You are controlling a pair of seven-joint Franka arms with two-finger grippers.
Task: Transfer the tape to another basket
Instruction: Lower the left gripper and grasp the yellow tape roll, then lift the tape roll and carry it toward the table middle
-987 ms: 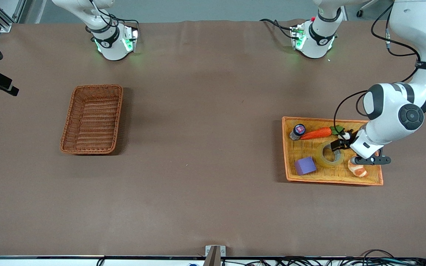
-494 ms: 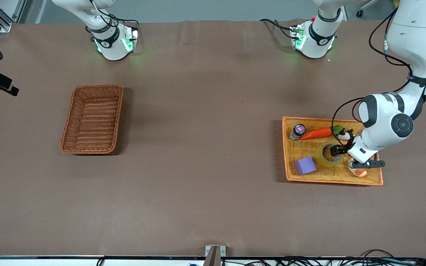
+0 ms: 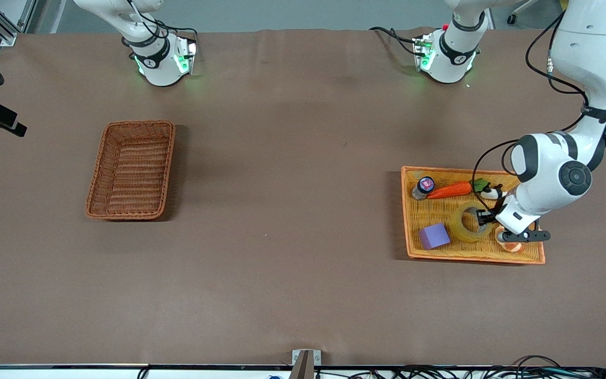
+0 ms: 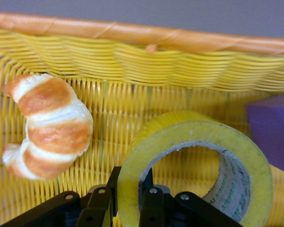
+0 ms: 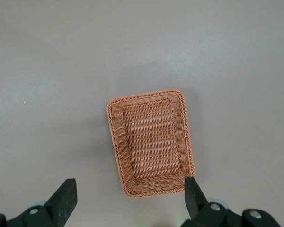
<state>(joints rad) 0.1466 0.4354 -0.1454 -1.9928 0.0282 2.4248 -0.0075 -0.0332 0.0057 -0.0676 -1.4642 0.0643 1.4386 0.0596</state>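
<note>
Toward the right arm's end of the bench: the basket (image 3: 131, 169), brown wicker, nothing in it. High over it, waiting with fingers spread wide: the right pincer (image 5: 128, 201). Toward the left arm's end, nearer the front edge: an orange tray (image 3: 533, 256) holding a small bottle (image 3: 423, 187), a carrot (image 3: 450, 190), a purple block (image 3: 434, 236), the tape (image 3: 464, 229) and a croissant (image 3: 513, 246). Down in that tray: the left pincer (image 3: 484, 217), clamped across the tape's wall, one finger inside the ring, one outside.
</note>
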